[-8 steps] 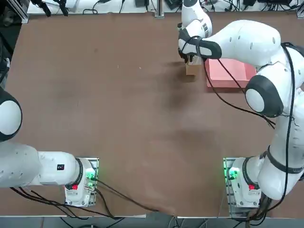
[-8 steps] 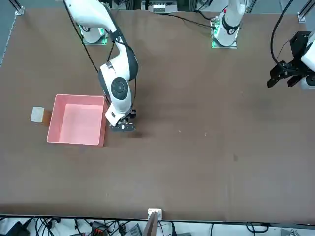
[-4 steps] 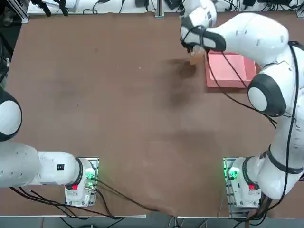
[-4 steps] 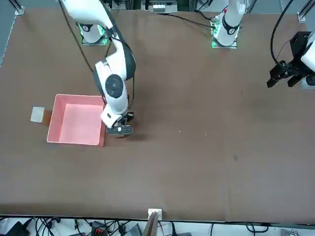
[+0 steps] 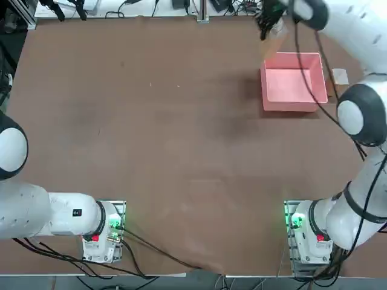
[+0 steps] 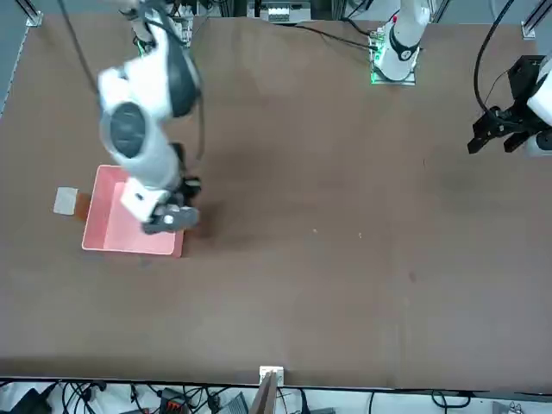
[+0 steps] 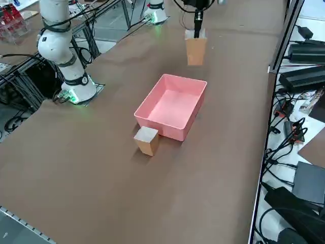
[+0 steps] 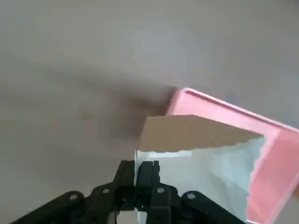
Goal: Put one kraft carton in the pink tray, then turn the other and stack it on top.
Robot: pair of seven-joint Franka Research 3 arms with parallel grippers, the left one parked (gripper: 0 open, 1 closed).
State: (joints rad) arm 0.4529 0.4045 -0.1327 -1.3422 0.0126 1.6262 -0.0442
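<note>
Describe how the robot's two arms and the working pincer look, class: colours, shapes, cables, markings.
Both arms are glossy white rounded shells with dark grey joint discs. The right arm trails black cables and ends in a small black pincer. Both bases show green lights.

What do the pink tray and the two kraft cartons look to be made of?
Pink tray: likely moulded plastic, an even matte pink with thin, smooth walls. Lifted carton, held in the shut right claw: probably kraft cardboard, a flat brown face and a white panel with a ragged edge in the wrist view. Second carton, on the table beside the tray: the same brown board, pale top.
</note>
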